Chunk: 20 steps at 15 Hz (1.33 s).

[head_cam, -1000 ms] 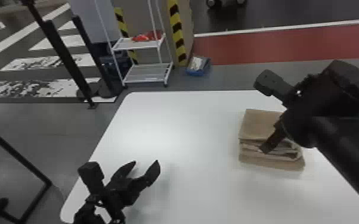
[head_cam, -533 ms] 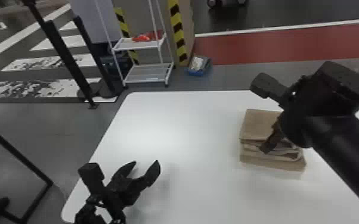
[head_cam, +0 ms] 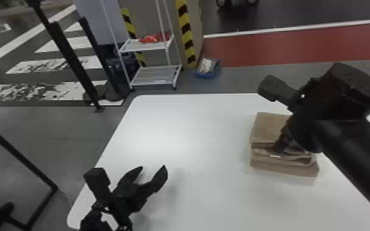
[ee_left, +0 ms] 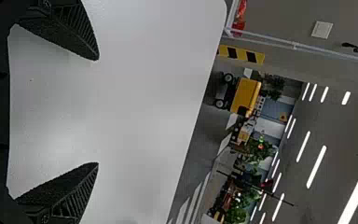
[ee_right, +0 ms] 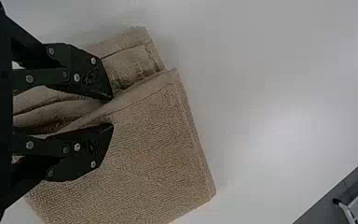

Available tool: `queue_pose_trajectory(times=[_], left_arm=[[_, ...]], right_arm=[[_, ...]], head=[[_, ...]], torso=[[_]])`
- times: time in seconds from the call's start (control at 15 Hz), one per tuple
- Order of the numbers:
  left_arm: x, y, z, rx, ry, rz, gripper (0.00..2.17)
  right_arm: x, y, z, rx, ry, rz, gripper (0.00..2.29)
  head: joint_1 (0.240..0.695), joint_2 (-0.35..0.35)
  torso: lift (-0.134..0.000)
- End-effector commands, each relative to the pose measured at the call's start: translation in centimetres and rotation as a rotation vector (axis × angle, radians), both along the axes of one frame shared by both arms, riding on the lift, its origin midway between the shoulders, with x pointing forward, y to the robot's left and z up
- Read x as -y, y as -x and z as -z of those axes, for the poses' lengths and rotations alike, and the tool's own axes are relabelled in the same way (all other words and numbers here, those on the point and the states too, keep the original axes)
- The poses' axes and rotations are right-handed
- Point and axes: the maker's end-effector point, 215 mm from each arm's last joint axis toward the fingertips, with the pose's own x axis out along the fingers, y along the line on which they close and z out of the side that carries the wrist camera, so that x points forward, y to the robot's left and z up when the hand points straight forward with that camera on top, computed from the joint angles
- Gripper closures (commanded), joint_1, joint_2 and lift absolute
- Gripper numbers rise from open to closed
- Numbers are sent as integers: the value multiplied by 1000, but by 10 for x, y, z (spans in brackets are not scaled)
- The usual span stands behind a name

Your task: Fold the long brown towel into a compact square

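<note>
Head view looks down; closer wrist views share the tabletop [head_cam: 193, 138]

In the head view, the counter [head_cam: 193, 132] is brightly lit, with white glare spread over its left half. A soft shadow is cast beside the left hand [head_cam: 152, 167]. In the left wrist view, light is given by rows of ceiling lights [ee_left: 316, 166] at the right. In the right wrist view, a pale reflection is seen right of the towel [ee_right: 154, 140].
</note>
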Motion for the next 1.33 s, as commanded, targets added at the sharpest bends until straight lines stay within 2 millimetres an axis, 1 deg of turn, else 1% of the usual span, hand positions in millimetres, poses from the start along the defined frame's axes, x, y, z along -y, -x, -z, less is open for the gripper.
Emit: queue_pose_trajectory(times=[0.0,0.07,0.2,0.27,0.4,0.47,0.67,0.8,0.87,0.93,1.0,1.07,1.13,1.27], left_arm=[[1,-1,0,0,2,2,76],[1,-1,0,0,2,2,76],[1,-1,1,-2,2,1,76],[1,-1,0,0,2,1,76],[1,-2,0,1,0,1,76],[2,-3,0,1,1,2,76],[4,-4,0,1,2,4,76],[4,-4,1,-1,2,4,76],[5,-4,1,-1,1,6,76],[5,-4,1,0,1,6,76],[6,-5,1,0,1,7,76],[6,-5,0,2,1,7,76],[7,-6,-1,3,2,9,76],[10,-8,0,2,1,14,76]], right_arm=[[0,2,2,0,0,-6,1514],[-4,4,-1,7,-15,-12,1514],[-16,9,-17,23,-63,-26,1514],[-16,13,-26,25,-81,-30,1514],[-14,24,-32,12,-103,-35,1514],[-13,30,-32,-1,-112,-47,1511],[-9,47,-17,-47,-82,-97,1507],[-6,48,-13,-49,-73,-98,1490],[-3,48,-13,-47,-71,-100,1298],[-4,48,-18,-39,-85,-99,677],[-4,49,-23,-35,-109,-88,282],[-6,49,-32,-29,-154,-84,174],[-7,51,-39,-42,-220,-67,174],[-5,47,-56,-65,-363,-19,174]], head=[[695,295],[695,294],[695,294],[695,304],[695,313],[695,315],[695,317],[695,313],[695,312],[695,311],[695,309],[695,306],[695,306],[695,307]], torso=[[-120],[-120],[-120],[-120],[-120],[-120],[-120],[-120],[-120],[-120],[-120],[-120],[-120],[-120]])
